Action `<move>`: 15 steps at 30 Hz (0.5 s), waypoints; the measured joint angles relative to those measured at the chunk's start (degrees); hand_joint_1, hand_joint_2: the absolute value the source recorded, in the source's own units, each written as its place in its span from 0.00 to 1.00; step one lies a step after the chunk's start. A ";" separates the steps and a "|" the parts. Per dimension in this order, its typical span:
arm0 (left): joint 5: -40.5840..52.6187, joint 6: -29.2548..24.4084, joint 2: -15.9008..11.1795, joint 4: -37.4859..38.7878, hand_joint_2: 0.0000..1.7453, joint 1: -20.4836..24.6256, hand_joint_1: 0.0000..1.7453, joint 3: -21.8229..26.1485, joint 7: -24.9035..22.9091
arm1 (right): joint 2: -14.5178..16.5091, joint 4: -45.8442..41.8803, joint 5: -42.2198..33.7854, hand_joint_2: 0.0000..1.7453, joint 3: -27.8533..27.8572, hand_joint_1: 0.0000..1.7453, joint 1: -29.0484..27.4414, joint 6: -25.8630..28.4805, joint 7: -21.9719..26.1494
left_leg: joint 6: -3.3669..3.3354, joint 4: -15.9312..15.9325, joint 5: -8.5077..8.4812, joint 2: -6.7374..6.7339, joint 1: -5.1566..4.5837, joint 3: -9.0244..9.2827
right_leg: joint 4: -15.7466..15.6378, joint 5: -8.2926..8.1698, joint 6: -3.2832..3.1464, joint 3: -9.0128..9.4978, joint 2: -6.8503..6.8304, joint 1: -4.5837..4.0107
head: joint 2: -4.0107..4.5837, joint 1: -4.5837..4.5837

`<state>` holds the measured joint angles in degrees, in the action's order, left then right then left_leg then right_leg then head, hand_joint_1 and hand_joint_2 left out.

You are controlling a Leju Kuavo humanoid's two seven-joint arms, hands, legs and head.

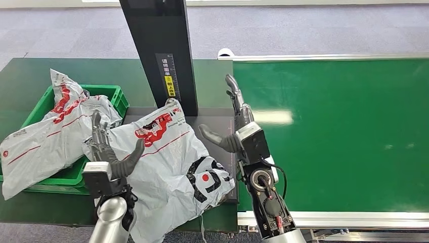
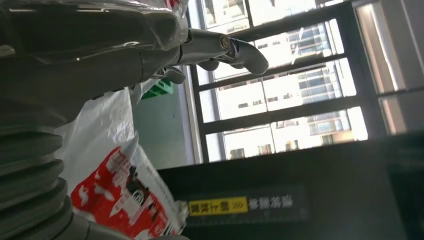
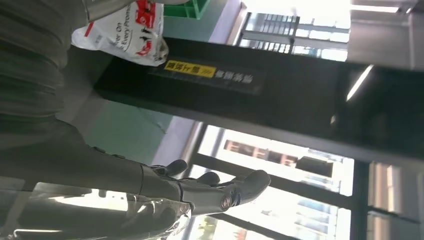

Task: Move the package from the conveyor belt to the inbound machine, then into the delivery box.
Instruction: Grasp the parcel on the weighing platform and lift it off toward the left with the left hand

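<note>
Your grey poly mailer with the red print [image 1: 169, 162] lies flat on the dark platform of the inbound machine [image 1: 215, 117], at the foot of its black post [image 1: 159, 50], so you are, by my reading, between the two legs of the task: belt to machine looks done, machine to box is not yet.

Your left hand [image 1: 109, 147] sits at the mailer's near left edge, fingers spread and upright, thumb out over the plastic, holding nothing. Your right hand [image 1: 238, 124] stands just beyond the mailer's right edge, likewise spread and empty, with the green conveyor belt [image 1: 334, 131] on its far side.

The green delivery crate [image 1: 117, 96] lies past your left hand (another grey mailer [image 1: 40, 139] already droops over it). Next, you likely need both palms closing inward on the bag, then a carry leftward.
</note>
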<state>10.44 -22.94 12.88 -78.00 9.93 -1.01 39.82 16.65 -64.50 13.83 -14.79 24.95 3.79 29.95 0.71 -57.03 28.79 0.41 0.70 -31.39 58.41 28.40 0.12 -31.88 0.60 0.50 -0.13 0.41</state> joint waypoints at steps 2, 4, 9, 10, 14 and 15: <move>2.87 0.92 -0.01 2.69 1.00 0.89 0.00 -1.11 -1.09 | -0.04 2.86 -2.26 0.25 1.56 0.00 1.19 0.26 -1.31 | 0.00 -0.01 0.00 0.01 0.00 0.00 | 0.00 0.00 0.00 0.00 0.00 0.00 | 0.00 0.00; 5.84 1.83 -0.01 4.77 1.00 1.66 0.00 -2.30 -3.34 | -0.21 5.43 -3.69 0.75 2.95 0.00 2.05 0.36 -2.31 | 0.00 -0.01 -0.01 0.00 0.00 0.00 | 0.00 -0.01 0.00 0.00 0.00 0.00 | 0.00 0.01; 16.28 0.34 -0.31 8.06 1.00 3.05 0.00 -5.68 -11.51 | -0.79 10.97 -4.78 1.00 5.57 0.00 3.58 1.02 -4.14 | 0.00 -0.01 0.01 0.00 0.00 -0.04 | 0.01 0.00 0.00 -0.05 0.00 0.00 | 0.01 0.01; 18.79 -0.95 -0.39 8.79 1.00 3.36 0.00 -6.23 -13.16 | -0.90 11.93 -4.60 1.00 5.86 0.00 3.89 1.25 -4.33 | 0.00 -0.01 0.01 0.00 0.00 -0.05 | 0.01 0.00 0.00 -0.06 0.00 0.00 | 0.01 0.01; 26.36 -5.23 -0.72 11.66 1.00 4.53 0.00 -7.94 -17.62 | -1.08 14.32 -3.92 1.00 6.40 0.00 4.72 1.86 -4.51 | 0.00 -0.01 0.00 0.00 0.00 -0.07 | 0.01 0.00 0.00 -0.07 0.00 0.00 | 0.00 0.01; 27.30 -5.65 -0.78 12.26 1.00 4.79 0.00 -8.26 -18.28 | -1.09 14.70 -3.84 1.00 6.48 0.00 4.85 1.93 -4.53 | 0.00 -0.01 0.00 0.00 0.00 -0.06 | 0.01 0.00 0.00 -0.07 0.00 0.00 | 0.00 0.02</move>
<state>37.73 -28.59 12.10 -65.74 14.72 -9.27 21.54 15.56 -49.80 9.99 -8.31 29.80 5.72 25.42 0.71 -57.03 28.80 0.41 0.70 -31.45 58.42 28.40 0.12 -31.95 0.60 0.50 -0.13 0.43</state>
